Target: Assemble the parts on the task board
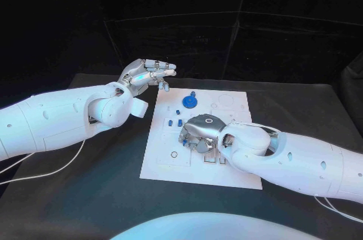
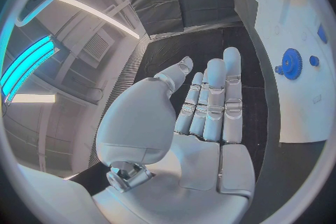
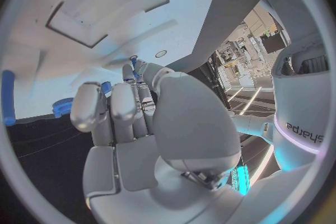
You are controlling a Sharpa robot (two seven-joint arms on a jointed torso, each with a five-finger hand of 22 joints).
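The white task board [image 1: 175, 166] lies in the middle of the black table. A blue gear [image 1: 189, 100] stands near its far edge, and it also appears in the left wrist view as the gear [image 2: 290, 63]. Small blue parts [image 1: 175, 122] stand left of my right hand [image 1: 203, 131]. That hand is curled down over the board's middle, and in the right wrist view its thumb and fingertips meet around a small blue part [image 3: 133, 60]. My left hand [image 1: 151, 72] hovers off the board's far left corner, fingers stretched out, holding nothing.
The board [image 3: 105, 22] has rectangular recesses and round holes [image 1: 174, 154]. A blue peg [image 3: 7, 98] and the gear [image 3: 63, 106] lie beyond my right hand's fingers. White cables [image 1: 45, 169] trail on the table at the left.
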